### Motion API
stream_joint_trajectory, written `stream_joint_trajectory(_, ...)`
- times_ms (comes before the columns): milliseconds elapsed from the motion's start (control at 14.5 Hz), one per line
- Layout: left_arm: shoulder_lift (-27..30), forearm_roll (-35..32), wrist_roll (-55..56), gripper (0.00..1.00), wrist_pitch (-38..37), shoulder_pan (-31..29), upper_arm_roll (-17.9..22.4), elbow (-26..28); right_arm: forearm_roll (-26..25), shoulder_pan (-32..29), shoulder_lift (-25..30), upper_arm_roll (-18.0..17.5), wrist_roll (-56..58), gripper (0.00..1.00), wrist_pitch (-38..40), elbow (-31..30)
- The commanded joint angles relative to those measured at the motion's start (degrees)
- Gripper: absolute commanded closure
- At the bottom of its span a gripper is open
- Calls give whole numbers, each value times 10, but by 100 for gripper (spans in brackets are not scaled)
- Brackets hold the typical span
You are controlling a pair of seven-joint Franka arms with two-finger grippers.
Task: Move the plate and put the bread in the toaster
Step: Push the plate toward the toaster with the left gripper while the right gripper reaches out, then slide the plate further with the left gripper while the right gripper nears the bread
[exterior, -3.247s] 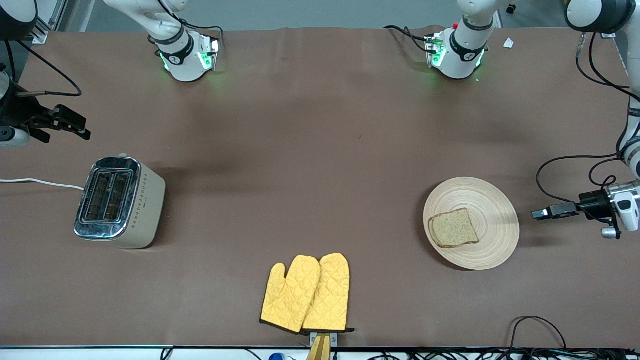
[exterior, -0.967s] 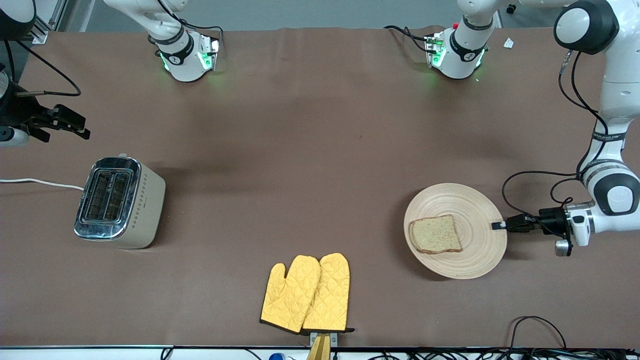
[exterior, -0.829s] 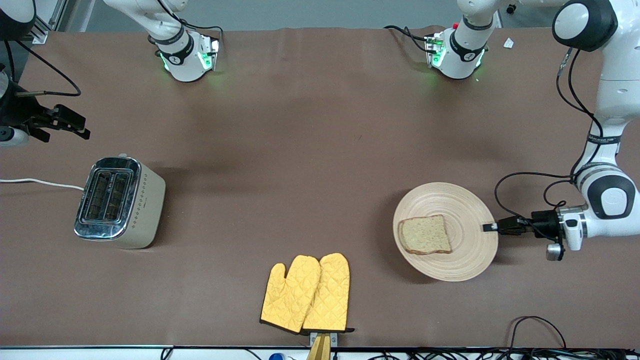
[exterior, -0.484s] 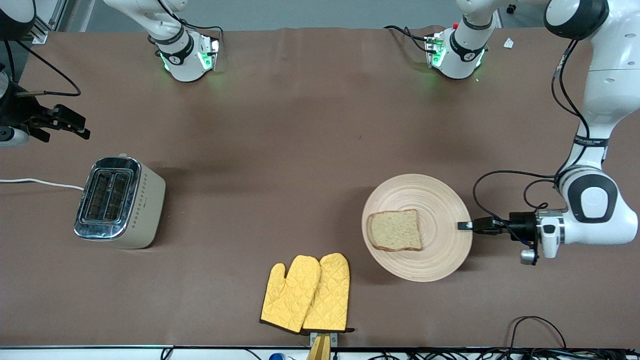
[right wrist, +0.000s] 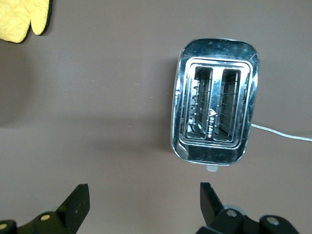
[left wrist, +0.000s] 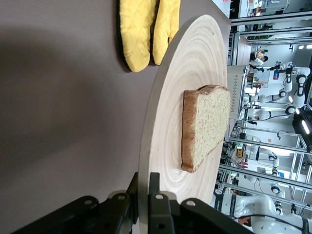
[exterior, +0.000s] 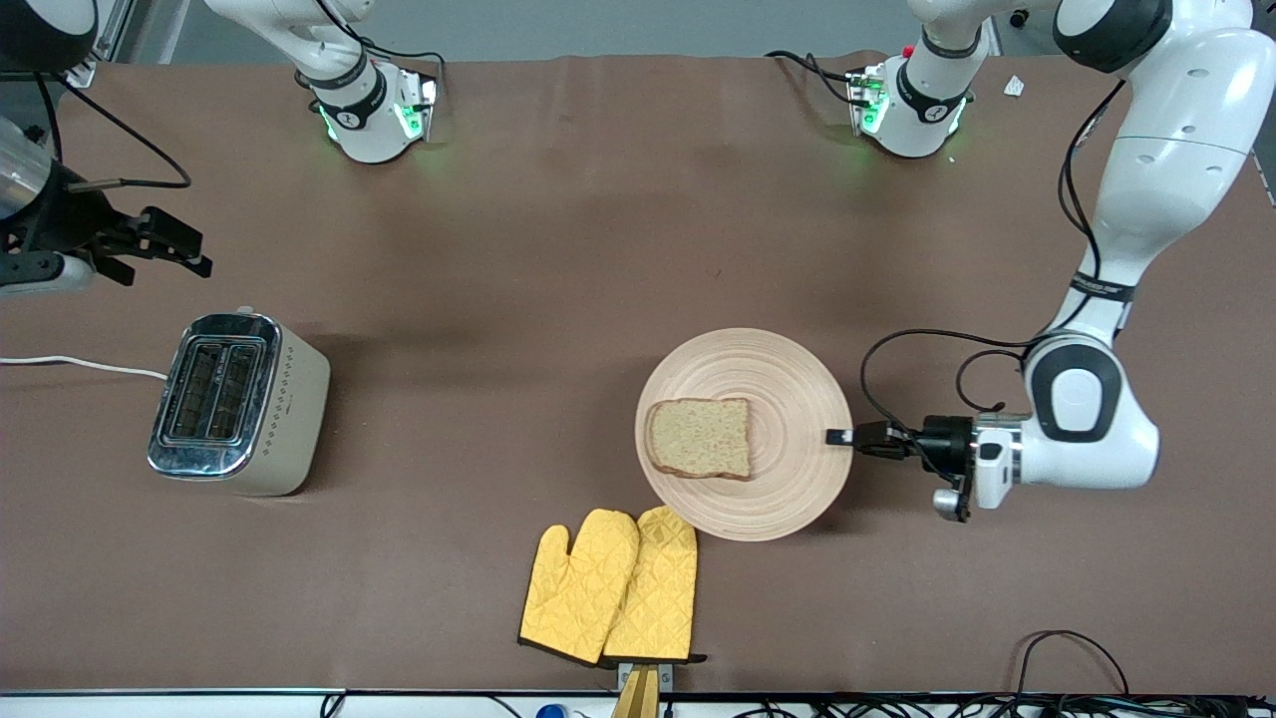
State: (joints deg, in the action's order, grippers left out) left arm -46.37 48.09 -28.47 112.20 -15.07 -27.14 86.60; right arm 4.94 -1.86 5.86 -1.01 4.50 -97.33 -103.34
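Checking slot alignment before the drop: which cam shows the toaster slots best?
Right wrist view: it looks straight down into both open slots of the toaster, nothing in the way. Front view shows the toaster whole but smaller, slots at an angle. In the left wrist view only its side shows.

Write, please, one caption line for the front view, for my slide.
Left hand shut on the plate rim, bread on it, beside the mitts; right hand open above the table near the toaster.

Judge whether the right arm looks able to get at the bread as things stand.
Probably yes: the bread lies uncovered on the plate, nothing between it and the open right gripper near the toaster. The left gripper grips only the rim.
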Motion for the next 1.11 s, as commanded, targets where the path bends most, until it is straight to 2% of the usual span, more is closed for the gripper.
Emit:
stream_joint_trajectory(0,10,24,1,100,50,11,-37,39,7,22,-7,0,-26,0,-36,-24)
stream_joint_trajectory(138,6,45,0,100,77,16,-65,53,8,51,-23,0,-68,0,-81,-40)
stream_joint_trajectory(484,-1,57,-11,100,156,74,-68,90,9,96,-105,0,-120,0,-157,-41)
stream_joint_trajectory(691,-19,59,-41,99,196,87,-69,109,81,84,-173,1,-114,0,-196,-31)
stream_joint_trajectory(829,-27,64,-66,99,209,96,-69,114,78,95,-197,3,-116,0,-221,-25)
stream_joint_trajectory(1036,-42,147,-145,99,236,121,-68,119,80,102,-234,1,-120,0,-263,-28)
